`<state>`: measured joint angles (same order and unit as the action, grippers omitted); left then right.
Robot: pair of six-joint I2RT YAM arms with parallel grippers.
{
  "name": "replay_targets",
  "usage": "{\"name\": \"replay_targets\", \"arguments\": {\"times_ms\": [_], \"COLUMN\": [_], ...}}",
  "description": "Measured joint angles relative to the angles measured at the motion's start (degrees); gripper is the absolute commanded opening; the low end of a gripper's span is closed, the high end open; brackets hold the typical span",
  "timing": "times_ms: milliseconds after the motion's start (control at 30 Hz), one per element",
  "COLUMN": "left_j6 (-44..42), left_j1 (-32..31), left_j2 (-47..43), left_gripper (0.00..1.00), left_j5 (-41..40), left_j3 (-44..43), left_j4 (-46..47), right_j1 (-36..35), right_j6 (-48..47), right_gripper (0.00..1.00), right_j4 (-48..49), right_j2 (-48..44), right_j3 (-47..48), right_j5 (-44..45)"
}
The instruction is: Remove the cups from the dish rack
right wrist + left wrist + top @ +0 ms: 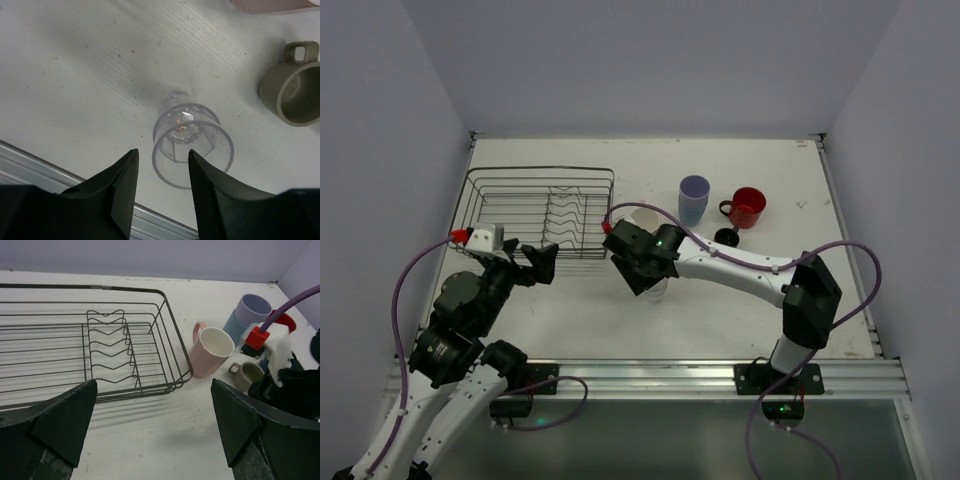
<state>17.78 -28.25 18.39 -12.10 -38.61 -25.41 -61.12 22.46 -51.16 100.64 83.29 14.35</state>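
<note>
One black wire dish rack (pixel 165 295) with wavy dividers; five cups stand outside it on the white table (pixel 75 75): pink mug (pixel 210 352), olive mug (pixel 295 95), red mug (pixel 748 207), lavender tumbler (pixel 254 307), transparent cup (pixel 192 135). Left gripper (pixel 154 390): jaws wide, holding nothing. Right gripper (pixel 162 155): jaws narrowly parted over the upright transparent cup, not clamping it.

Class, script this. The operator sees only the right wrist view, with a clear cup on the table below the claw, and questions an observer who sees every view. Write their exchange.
Operator: Are any cups left in the dish rack?
Observer: No, the dish rack holds no cups.
Operator: What is the left claw doing?
Observer: The left claw is open and empty, above the table by the rack's near edge.
Operator: Where is the red mug?
Observer: The red mug stands right of the lavender tumbler.
</note>
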Motion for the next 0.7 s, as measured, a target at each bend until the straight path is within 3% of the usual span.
{"name": "replay_targets", "arguments": {"times_ms": [67,200,300,533,700], "left_j6": [0.0,0.0,-0.4,-1.1,-1.5], "left_j1": [0.0,0.0,0.0,0.0,0.1], "left_j2": [0.1,0.4,1.0,1.4,1.4], "left_gripper": [1.0,1.0,1.0,1.0,1.0], "left_j5": [0.0,0.0,0.1,2.5,4.4], "left_j3": [0.0,0.0,0.0,0.0,0.0], "left_j4": [0.0,0.0,0.0,0.1,0.4], "right_j1": [0.0,-0.1,-0.3,-0.5,-0.5], "right_j6": [-0.1,-0.5,-0.9,-1.1,-1.0], "right_gripper": [0.55,0.84,0.99,0.99,0.99], "right_j4": [1.1,5.2,9.3,20.5,29.6], "right_j2": [-2.6,-10.6,-18.2,-38.8,-58.6], "right_j3": [-1.1,-4.9,-9.4,-23.8,-36.2], "right_j5": [0.2,0.3,1.3,4.7,8.0]}}
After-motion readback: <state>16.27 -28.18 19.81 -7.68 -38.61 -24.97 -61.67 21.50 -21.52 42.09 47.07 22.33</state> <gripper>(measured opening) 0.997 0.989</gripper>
